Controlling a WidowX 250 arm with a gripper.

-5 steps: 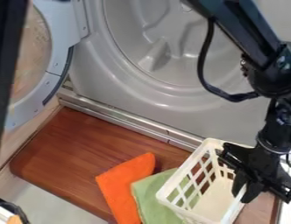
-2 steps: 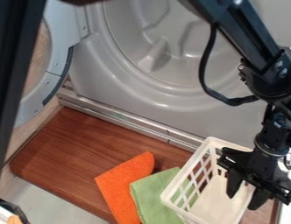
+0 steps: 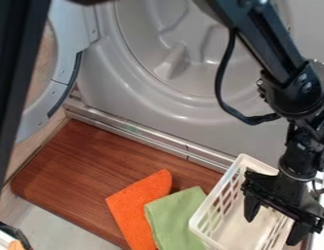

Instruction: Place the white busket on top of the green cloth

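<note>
Board (image 3: 80,171), reddish-brown wood, grained, which bore one orange cloth (image 3: 137,207), one green cloth (image 3: 174,217) that lay against the orange one's right side, one white openwork basket (image 3: 215,192) that stood upright farther right, near the green cloth

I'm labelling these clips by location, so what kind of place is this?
Probably a laundry area: there's a big round machine door opening, a grey drum-like front, and cloths beside a basket.

White basket (image 3: 237,230), green cloth (image 3: 176,216), orange cloth (image 3: 135,202) cut off at bottom; tool (image 3: 275,222) hides some basket rim.
</note>
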